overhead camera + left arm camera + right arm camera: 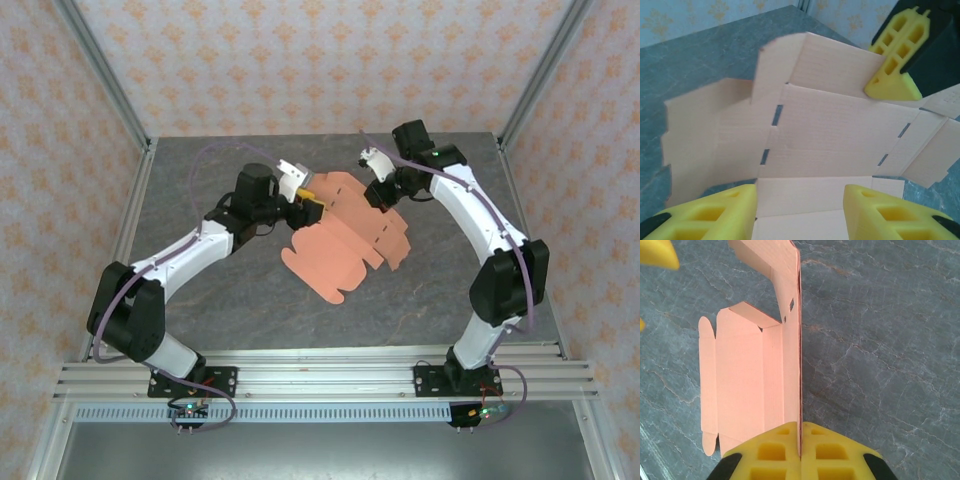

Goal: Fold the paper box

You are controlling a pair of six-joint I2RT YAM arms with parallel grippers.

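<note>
The paper box (345, 245) is a salmon-orange die-cut sheet lying mid-table, partly folded, with its far panel raised. My right gripper (376, 190) is shut on that raised panel's edge; in the right wrist view the card (745, 380) stands on edge, pinched between the yellow fingertips (801, 450). My left gripper (308, 203) sits at the sheet's left far corner. In the left wrist view it (800, 212) stands open, its yellow fingers (715, 210) wide apart with a flat flap of the sheet (830, 130) lying below the gap. The right arm's finger (892, 60) shows on the upright panel.
The grey marbled table (250, 300) is ringed by patterned walls and aluminium posts (110, 90). A slotted metal rail (320, 380) carrying both arm bases runs along the near edge. Bare tabletop (880, 340) lies to the right of the held panel.
</note>
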